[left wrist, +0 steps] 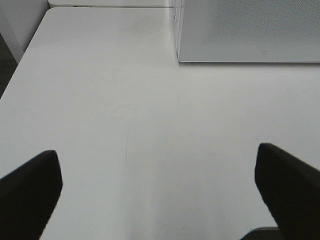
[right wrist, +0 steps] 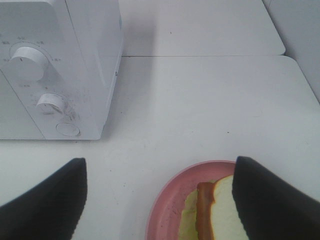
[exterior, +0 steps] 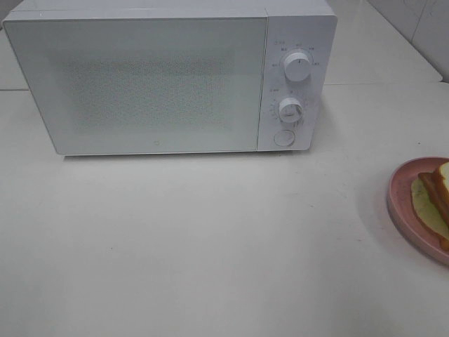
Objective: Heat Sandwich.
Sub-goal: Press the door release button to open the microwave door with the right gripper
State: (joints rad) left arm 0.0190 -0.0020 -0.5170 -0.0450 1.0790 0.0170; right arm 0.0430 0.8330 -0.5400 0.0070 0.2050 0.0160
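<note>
Microwave [exterior: 154, 77] sits door shut on the table [exterior: 210, 246]. The plate [exterior: 401, 189] is chopped off at the right edge, so the sandwich [exterior: 435, 196] on it is only half visible. Left gripper [left wrist: 157, 160] and right gripper [right wrist: 159, 170] both have jaws wide apart, gripping nothing.

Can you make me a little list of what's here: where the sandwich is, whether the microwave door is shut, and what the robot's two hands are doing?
Oven: white box-shaped microwave, at the back of the white table
Door: shut
Controls: upper round white knob, lower round white knob, round white button
Food: sandwich of white bread, reddish meat strips and pale filling, lying on the round pink plate at the table's right side
Left hand: open, empty, over bare table
Right hand: open, empty, by the plate, not touching the sandwich
</note>
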